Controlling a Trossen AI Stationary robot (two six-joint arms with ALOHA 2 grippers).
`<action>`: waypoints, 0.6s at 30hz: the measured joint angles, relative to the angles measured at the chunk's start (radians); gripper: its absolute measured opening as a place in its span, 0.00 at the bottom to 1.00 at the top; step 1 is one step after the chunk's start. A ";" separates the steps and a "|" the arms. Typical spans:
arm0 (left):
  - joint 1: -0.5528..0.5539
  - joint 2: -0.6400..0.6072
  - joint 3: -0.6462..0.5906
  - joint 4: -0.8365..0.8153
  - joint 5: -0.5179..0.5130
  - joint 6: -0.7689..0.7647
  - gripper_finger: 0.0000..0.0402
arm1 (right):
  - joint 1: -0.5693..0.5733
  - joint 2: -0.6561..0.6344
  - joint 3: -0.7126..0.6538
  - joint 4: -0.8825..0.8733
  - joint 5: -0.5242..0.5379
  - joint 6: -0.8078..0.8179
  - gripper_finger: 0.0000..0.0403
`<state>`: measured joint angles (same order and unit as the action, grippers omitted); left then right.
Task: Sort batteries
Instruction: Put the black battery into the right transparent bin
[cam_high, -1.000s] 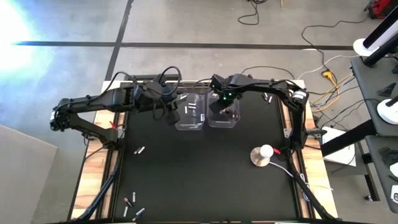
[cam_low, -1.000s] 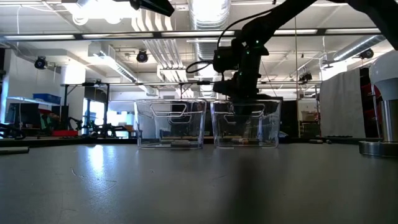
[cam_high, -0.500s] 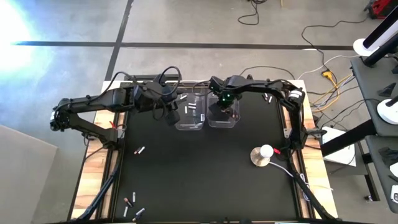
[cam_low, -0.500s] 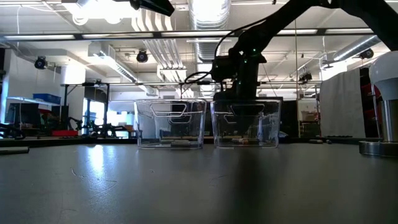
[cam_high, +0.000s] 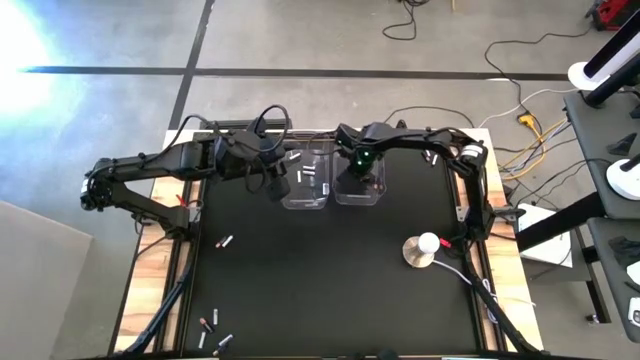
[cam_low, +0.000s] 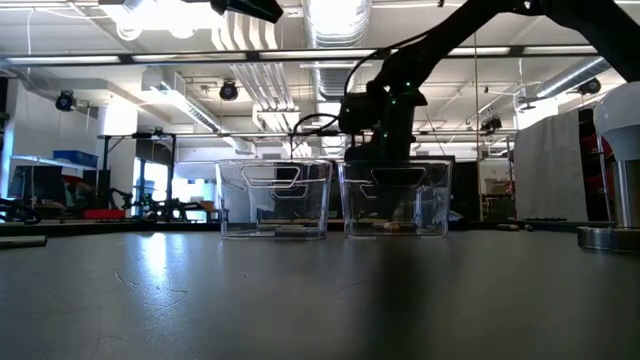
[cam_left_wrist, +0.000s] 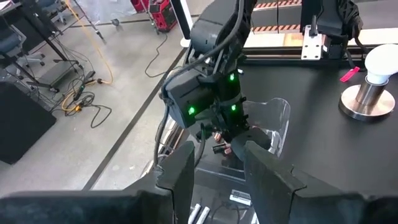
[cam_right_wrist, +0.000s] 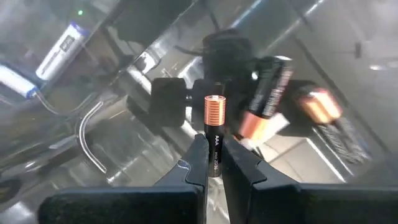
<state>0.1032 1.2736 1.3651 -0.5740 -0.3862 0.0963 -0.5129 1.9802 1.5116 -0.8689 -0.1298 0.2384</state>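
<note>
You have two clear bins, two arms, one disc, and about six loose batteries on the mat.

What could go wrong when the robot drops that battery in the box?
The right end effector pinches a copper-topped battery by one end only, so it might slip or tip early. Released carelessly, it could bounce off batteries already in the right bin. The left end effector beside the left bin could bump it.

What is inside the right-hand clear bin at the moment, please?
The right hand, shut on a copper-topped battery, is inside the right bin. Two similar batteries lie there; the arm hides the rest.
</note>
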 joint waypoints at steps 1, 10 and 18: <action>0.000 0.000 0.000 -0.001 0.000 0.000 0.30 | 0.002 0.005 0.000 -0.003 0.003 -0.009 0.04; 0.005 0.000 0.000 -0.002 0.000 0.000 0.30 | 0.000 0.046 0.019 0.017 -0.001 -0.064 0.04; 0.005 0.000 0.000 -0.002 0.002 0.000 0.30 | -0.010 0.102 0.025 0.009 -0.009 -0.094 0.04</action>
<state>0.1085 1.2736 1.3651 -0.5764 -0.3843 0.0963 -0.5224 2.0821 1.5368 -0.8598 -0.1390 0.1448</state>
